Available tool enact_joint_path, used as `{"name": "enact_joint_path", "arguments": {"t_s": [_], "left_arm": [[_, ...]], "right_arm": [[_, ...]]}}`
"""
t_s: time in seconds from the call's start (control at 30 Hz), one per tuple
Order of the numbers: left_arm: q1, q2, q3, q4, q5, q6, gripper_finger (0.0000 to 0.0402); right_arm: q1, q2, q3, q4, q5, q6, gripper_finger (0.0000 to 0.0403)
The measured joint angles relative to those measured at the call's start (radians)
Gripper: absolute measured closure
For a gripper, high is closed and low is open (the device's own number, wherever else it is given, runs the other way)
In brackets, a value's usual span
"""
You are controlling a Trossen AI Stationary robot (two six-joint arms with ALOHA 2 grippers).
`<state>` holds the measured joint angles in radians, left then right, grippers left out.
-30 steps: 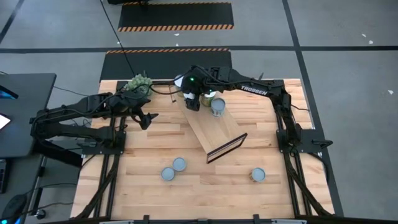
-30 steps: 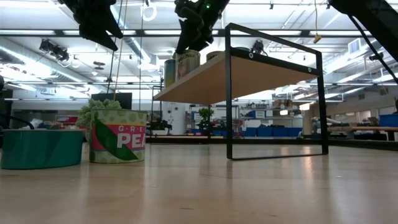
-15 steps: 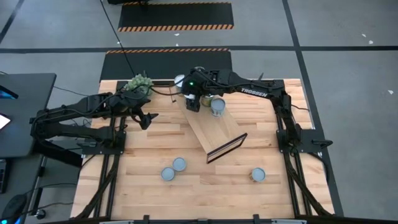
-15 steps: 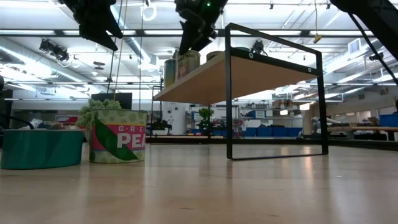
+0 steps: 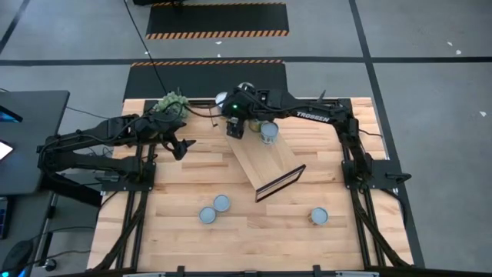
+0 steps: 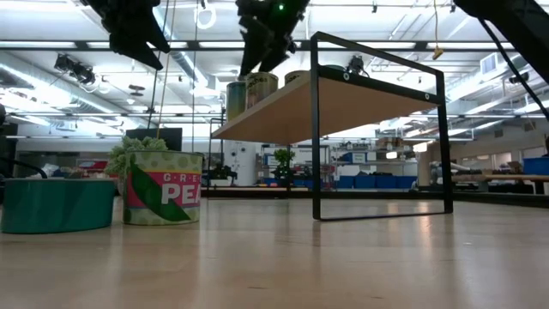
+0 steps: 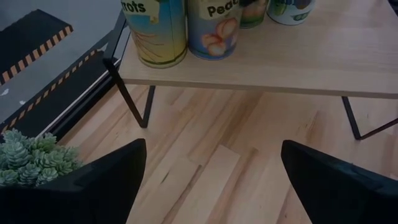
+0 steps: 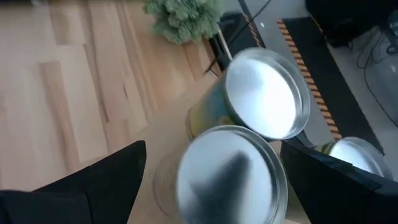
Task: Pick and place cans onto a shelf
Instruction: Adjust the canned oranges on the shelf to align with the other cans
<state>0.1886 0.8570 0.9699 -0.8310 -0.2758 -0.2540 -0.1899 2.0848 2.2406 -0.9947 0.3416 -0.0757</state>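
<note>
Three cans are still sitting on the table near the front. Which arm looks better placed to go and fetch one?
Probably the left. Its gripper hangs open and empty over bare table, while the right gripper hovers open above the cans on the shelf. The two cans lie on its side.

Bright, even indoor light; wrist views softer than the fixed cams.

High view: evenly lit, crisp, only soft short shadows under the arms and the shelf (image 5: 265, 158) on the tabletop (image 5: 254, 223). Low view: light from ceiling strips w/ some glare up top; arms read as dark silhouettes vs. the bright room; near tabletop blurred, bkgd fairly sharp. Left wrist view: own fingers (image 7: 93, 186) out of focus, cans (image 7: 214, 28) a bit soft, mild shadow under the shelf board. Right wrist view: blurry throughout, can tops (image 8: 267, 102) w/ washed-out sheen, nearest one smeared w/ a dark reflection.
</note>
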Motion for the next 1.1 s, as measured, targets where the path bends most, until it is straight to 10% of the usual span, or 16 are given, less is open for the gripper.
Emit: {"name": "enact_joint_path", "arguments": {"t_s": [1.1], "left_arm": [[0.0, 0.0, 0.0, -0.012, 0.0, 0.007, 0.0024]], "right_arm": [[-0.055, -0.178, -0.058, -0.422, -0.071, -0.082, 0.0046]]}}
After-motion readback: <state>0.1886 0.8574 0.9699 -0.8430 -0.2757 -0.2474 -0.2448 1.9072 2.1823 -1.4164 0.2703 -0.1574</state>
